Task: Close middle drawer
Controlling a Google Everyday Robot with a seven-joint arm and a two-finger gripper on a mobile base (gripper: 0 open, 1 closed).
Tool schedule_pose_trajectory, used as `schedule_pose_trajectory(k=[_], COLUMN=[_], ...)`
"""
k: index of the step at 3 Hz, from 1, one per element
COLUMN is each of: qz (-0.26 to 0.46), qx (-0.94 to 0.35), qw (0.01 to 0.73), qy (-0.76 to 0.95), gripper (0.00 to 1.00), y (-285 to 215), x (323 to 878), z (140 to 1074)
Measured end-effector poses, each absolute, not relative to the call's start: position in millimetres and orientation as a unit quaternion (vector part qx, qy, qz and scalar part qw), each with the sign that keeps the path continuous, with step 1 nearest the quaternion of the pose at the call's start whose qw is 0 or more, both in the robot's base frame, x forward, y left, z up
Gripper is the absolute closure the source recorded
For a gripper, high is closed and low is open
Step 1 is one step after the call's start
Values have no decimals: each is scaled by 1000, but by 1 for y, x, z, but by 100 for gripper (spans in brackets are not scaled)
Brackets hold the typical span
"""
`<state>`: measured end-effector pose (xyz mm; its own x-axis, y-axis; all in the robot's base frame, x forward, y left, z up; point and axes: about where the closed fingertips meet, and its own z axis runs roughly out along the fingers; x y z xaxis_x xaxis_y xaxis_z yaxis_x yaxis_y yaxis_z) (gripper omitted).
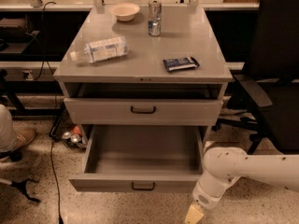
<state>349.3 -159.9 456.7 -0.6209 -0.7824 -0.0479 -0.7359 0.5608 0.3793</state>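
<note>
Gripper (193, 214) hangs low at the bottom edge of the view, just beyond the right corner of the drawer front; whether it is open or closed cannot be told. Up and to its left the middle drawer (140, 157) stands pulled far out.

The step in hand looks like lining up for the push. Next the gripper likely needs to move left, before the flat front near the handle (142, 186), then press straight back.

Above it the top drawer (142, 110) sits slightly ajar. Higher still, the cabinet top carries a bottle (100, 49), bowl (124, 11), can (154, 17) and packet (181, 63). An office chair (275, 78) crowds the right. Nothing visible blocks the drawer's travel.
</note>
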Motion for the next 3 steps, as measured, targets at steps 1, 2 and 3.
schedule_pose_trajectory(k=[1,2,3], qz=[-189,-191,-195], qx=[427,430,437], qw=[54,54,51], qy=[-883,-881,-877], gripper=[80,100,100], y=[-155,-152,-143], x=[352,352,355], z=[446,440,428])
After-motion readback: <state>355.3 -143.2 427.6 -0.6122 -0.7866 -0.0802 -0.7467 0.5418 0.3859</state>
